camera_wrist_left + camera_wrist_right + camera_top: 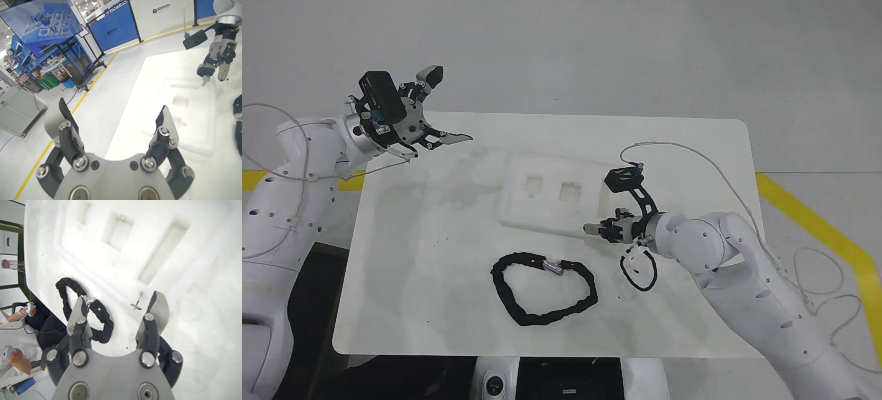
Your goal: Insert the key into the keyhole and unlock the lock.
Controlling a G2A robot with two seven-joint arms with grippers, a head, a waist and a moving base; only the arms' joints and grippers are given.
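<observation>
Key (137, 303) sits between the wide-spread fingers of the right gripper (118, 297), at the edge of the foam tray (542, 215). Chain lock (542, 290) lies looped on the table (422, 260); left gripper (113, 108), fingers wide, hangs well apart.

White rounded arms (712, 240), grey cables (679, 144); left gripper (113, 104) silver, black ribbed pads (68, 115), screws (80, 162).

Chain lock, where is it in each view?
Top view: chain lock on the table, robot-side of the foam tray.
Left wrist view: cut off at the edge, beside the tray.
Right wrist view: beside the tray, partly behind the right gripper.
Shared landmark: foam tray.
</observation>
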